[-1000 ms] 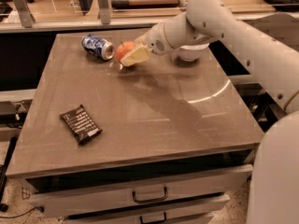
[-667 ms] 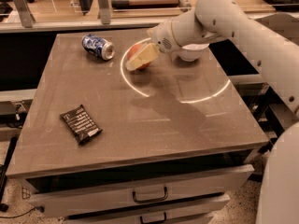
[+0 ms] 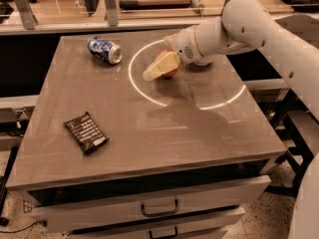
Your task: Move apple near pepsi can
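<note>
One worktop (image 3: 174,128) is seen, and four loose things are counted on or over it: one apple (image 3: 171,72), one pepsi can (image 3: 104,50), one dark snack wrapper (image 3: 86,132) and one white bowl partly hidden behind the arm. One arm (image 3: 249,24) is reached in from the right, and one tool (image 3: 158,69) is carried at its end, over the back middle of the worktop. The tool is open at the apple: one pale finger (image 3: 160,66) is laid across the front of the fruit, while the other finger is hidden behind it. Whether the apple is rested on the surface or lifted just off it cannot be told.

The pepsi can is laid on its side at the back left, well apart from the apple. The wrapper is laid flat near the front left. Two drawer handles (image 3: 159,208) are seen below the front edge.

Against the picture a second ago, the tool and the apple are found farther right, away from the can; the can and the wrapper are unchanged.
</note>
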Robot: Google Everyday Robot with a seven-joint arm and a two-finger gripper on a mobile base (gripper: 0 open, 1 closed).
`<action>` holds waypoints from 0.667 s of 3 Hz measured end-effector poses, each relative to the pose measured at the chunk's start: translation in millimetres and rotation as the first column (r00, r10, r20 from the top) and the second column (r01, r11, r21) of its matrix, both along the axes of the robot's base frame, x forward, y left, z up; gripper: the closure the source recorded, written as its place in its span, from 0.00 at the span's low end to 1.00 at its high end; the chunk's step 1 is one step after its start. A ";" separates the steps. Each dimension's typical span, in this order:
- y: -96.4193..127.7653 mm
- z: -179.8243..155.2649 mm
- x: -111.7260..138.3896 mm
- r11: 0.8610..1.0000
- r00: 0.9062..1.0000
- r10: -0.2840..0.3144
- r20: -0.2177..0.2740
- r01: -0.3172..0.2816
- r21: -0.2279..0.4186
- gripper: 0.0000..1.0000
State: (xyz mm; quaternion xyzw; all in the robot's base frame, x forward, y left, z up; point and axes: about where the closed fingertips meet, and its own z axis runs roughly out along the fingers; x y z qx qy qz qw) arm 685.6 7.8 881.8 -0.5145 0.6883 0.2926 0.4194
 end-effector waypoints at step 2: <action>-4.5 -20.9 -18.8 1.000 0.999 0.029 -0.023 -0.029 0.012 0.00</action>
